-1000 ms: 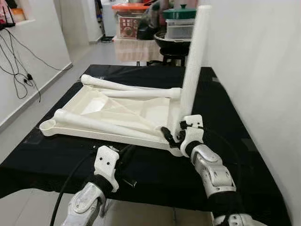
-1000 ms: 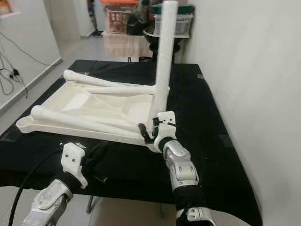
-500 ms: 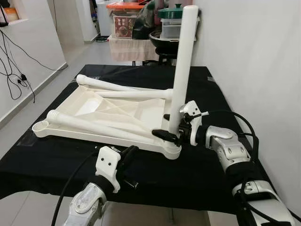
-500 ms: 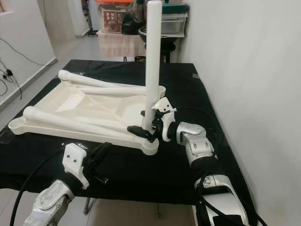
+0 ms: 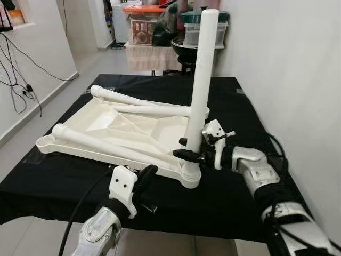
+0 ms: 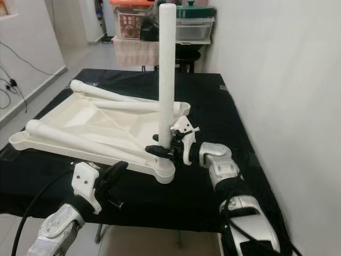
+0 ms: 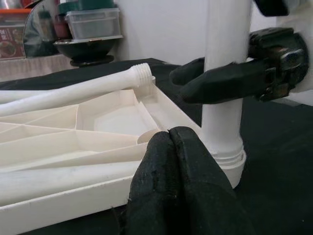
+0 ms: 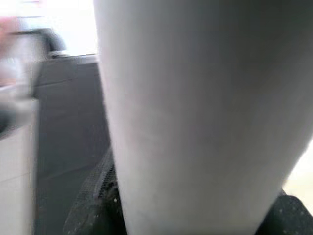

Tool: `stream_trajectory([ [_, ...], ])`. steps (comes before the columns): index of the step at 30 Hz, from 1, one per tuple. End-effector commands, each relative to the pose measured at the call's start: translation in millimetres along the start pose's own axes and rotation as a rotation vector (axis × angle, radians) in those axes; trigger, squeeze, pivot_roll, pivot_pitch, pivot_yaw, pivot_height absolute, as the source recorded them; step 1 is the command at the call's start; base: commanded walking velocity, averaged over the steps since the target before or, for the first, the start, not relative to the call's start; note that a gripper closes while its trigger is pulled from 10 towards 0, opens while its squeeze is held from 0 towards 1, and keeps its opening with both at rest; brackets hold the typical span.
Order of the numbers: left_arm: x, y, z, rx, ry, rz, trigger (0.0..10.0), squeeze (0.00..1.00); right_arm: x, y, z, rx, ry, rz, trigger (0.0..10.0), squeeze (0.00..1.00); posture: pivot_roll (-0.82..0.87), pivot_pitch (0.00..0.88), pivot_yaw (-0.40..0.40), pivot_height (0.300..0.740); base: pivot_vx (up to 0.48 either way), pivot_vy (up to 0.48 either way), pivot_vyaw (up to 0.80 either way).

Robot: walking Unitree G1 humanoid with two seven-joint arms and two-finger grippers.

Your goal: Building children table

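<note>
Two black fingers of your right gripper [image 5: 191, 150] hold the upright table leg [image 5: 200, 80] near its base, in the corner socket of the upside-down tabletop [image 5: 101, 130] on the black table [image 5: 234, 192]. Your left gripper [image 7: 171, 142], fingers pressed together, hovers just beside that corner.

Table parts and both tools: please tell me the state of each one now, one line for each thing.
Standing leg: upright in the near right corner socket of the tabletop, gripped low down.
Tabletop: upside down on the black cloth.
Loose legs: lying flat on the tabletop, not mounted.
Right tool: shut on the standing leg.
Left tool: shut, holding nothing, near the tabletop's front edge.
</note>
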State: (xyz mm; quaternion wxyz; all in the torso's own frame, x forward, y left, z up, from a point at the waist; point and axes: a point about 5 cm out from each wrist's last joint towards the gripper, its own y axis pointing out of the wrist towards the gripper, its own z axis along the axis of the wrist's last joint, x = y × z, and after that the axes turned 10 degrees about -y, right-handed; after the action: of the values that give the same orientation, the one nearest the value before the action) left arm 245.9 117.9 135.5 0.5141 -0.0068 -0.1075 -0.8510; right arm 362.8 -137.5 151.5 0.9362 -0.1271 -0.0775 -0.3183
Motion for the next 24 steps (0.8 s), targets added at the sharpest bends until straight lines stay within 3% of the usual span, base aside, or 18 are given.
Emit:
stream_trajectory([
  [1, 0.1, -1.9, -1.5, -0.004, -0.002, 0.001, 10.0, 0.0, -1.1, -5.0, -27.4, -0.181, 0.014, -0.13, 0.0, 0.0, 0.0, 0.0, -0.048, 0.74, 0.0, 0.0, 0.0],
  [2, -1.4, -2.5, -0.3, -0.002, -0.001, 0.0, 10.0, 0.0, -21.2, -4.5, -33.5, -0.227, 0.223, -0.515, 0.0, 0.0, -0.01, 0.0, -0.038, 0.74, 0.0, 0.0, 0.0],
  [3, -1.4, -2.5, -0.3, -0.002, -0.001, 0.0, 10.0, 0.0, -21.2, -4.5, -33.5, -0.227, 0.223, -0.515, 0.0, 0.0, -0.01, 0.0, -0.038, 0.74, 0.0, 0.0, 0.0],
  [4, -2.1, -2.4, 0.3, -0.001, -0.001, 0.001, 10.0, 0.0, -40.1, -5.0, -32.6, -0.224, 0.311, -0.534, 0.0, 0.0, -0.01, 0.0, -0.034, 0.74, 0.0, 0.0, 0.0],
  [6, -3.5, -2.5, -0.7, -0.008, 0.007, -0.001, 10.0, 0.0, -58.0, -2.2, -15.7, -0.202, 0.176, -0.5, 0.0, 0.0, -0.03, 0.0, -0.015, 0.74, 0.0, 0.0, 0.0],
  [7, -3.6, -1.9, -1.2, -0.011, 0.009, -0.002, 10.0, 0.0, -47.8, -1.3, -13.9, -0.174, 0.171, -0.535, 0.0, 0.0, -0.03, 0.0, -0.008, 0.74, 0.0, 0.0, 0.0],
  [8, -3.6, -1.9, -1.2, -0.011, 0.009, -0.002, 10.0, 0.0, -47.8, -1.3, -13.9, -0.174, 0.171, -0.535, 0.0, 0.0, -0.03, 0.0, -0.008, 0.74, 0.0, 0.0, 0.0],
  [11, -3.3, -0.6, -1.9, -0.021, 0.006, -0.016, 10.0, 0.0, -26.0, -2.9, -25.6, -0.167, 0.287, -0.619, 0.0, 0.0, -0.02, 0.0, -0.01, 0.74, 0.0, 0.0, 0.0],
  [15, -3.5, -1.1, -1.3, -0.021, 0.004, -0.017, 10.0, 0.0, -26.2, 0.7, -23.8, -0.173, 0.267, -0.621, 0.0, 0.0, -0.01, 0.0, -0.022, 0.74, 0.0, 0.0, 0.0],
  [16, -3.8, -1.3, -0.8, -0.016, 0.009, -0.009, 10.0, 0.0, -29.6, 6.4, -18.7, -0.163, 0.256, -0.598, 10.0, 0.0, 0.0, 0.0, -0.024, 0.74, 0.0, 0.0, 0.0],
  [18, -4.3, -1.2, -0.2, -0.01, 0.015, 0.003, 10.0, 0.0, -36.0, 14.9, -9.9, -0.123, 0.261, -0.542, 10.0, 0.0, 0.0, 0.0, -0.024, 0.74, 0.0, 0.0, 0.0],
  [19, -4.5, -1.0, 0.2, -0.009, 0.017, 0.005, 10.0, 0.0, -39.8, 17.3, -2.1, -0.104, 0.261, -0.514, 10.0, 1.0, 0.0, 0.0, -0.023, 0.74, 0.0, 0.0, 0.0],
  [24, -4.2, -0.3, 0.4, -0.01, 0.015, 0.001, 10.0, 0.0, -37.5, 23.0, 13.8, -0.037, 0.233, -0.437, 10.0, 1.0, 0.0, 0.0, -0.016, 0.74, 0.0, 0.0, 0.0],
])
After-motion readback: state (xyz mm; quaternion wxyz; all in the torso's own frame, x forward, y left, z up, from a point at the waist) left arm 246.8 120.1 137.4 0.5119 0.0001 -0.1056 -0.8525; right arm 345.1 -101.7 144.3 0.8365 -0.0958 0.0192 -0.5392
